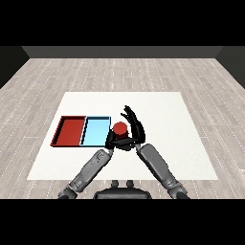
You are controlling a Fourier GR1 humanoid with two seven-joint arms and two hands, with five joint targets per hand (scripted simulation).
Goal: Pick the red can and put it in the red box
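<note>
The left hand (133,125) is curling round the red can (119,128) just right of the light blue tray (94,131), right hand (111,139) raised open beside it; it should probably keep the can upright, crossing to the red tray (70,131).

White, flat rectangular bench (162,143) on a grey wood-plank floor (57,76). On its left half, side by side and touching: shallow red rectangular tray (70,131) at the far left, shallow light blue rectangular tray (95,131) just to its right. Near the blue tray's right edge, a red cylindrical can (119,128); whether resting on the bench cannot be told.
</note>
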